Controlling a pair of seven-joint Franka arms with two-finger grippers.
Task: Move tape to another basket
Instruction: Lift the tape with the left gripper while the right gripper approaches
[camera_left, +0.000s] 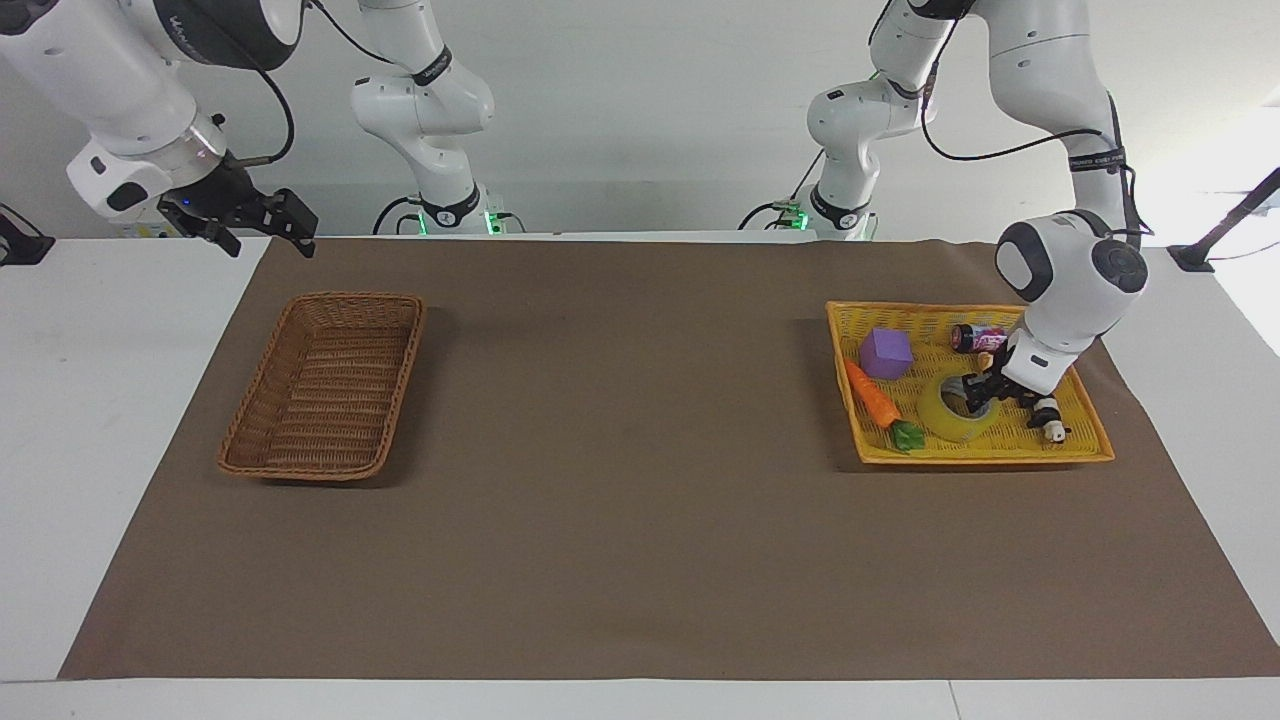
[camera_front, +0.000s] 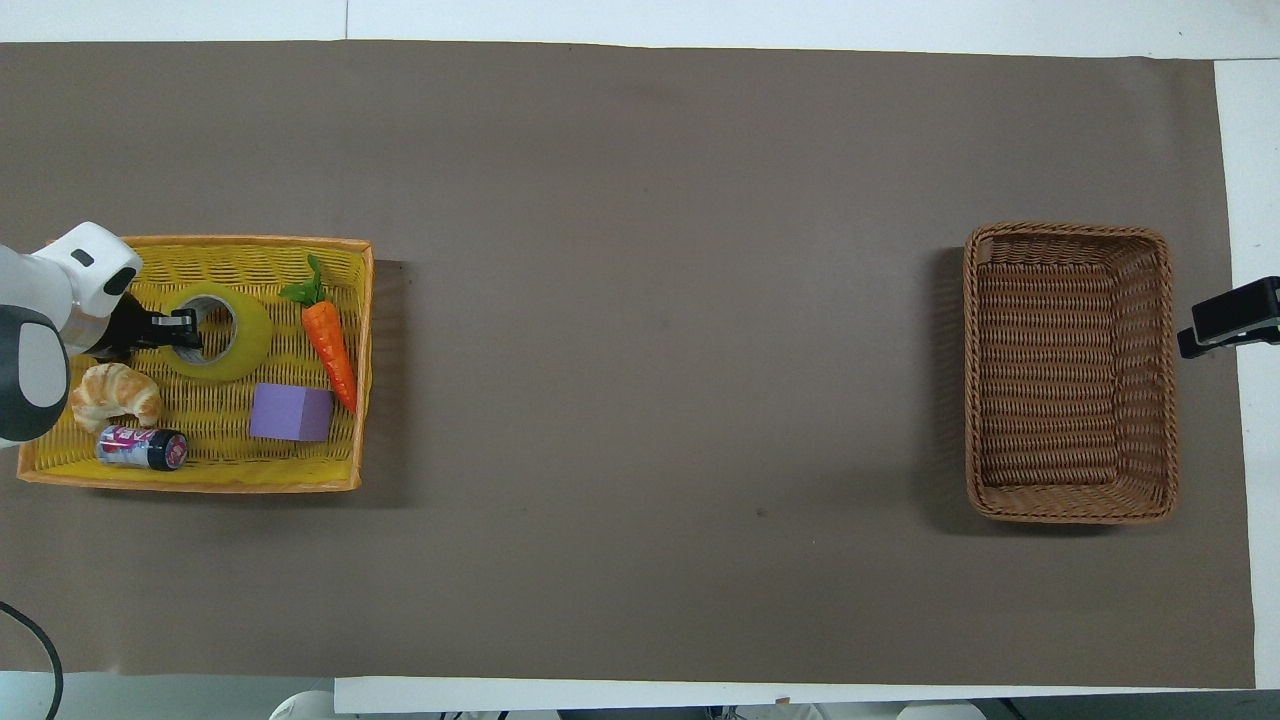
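The yellow tape lies in the yellow mesh tray at the left arm's end of the table, farther from the robots than the purple cube. My left gripper is shut on the tape's wall, one finger in the hole and one outside; the overhead view shows this too, on the tape. The brown wicker basket stands empty at the right arm's end, also in the overhead view. My right gripper waits open, in the air beside the wicker basket, past the mat's corner.
The tray also holds an orange carrot, a purple cube, a croissant and a small can. A brown mat covers the table between the two baskets.
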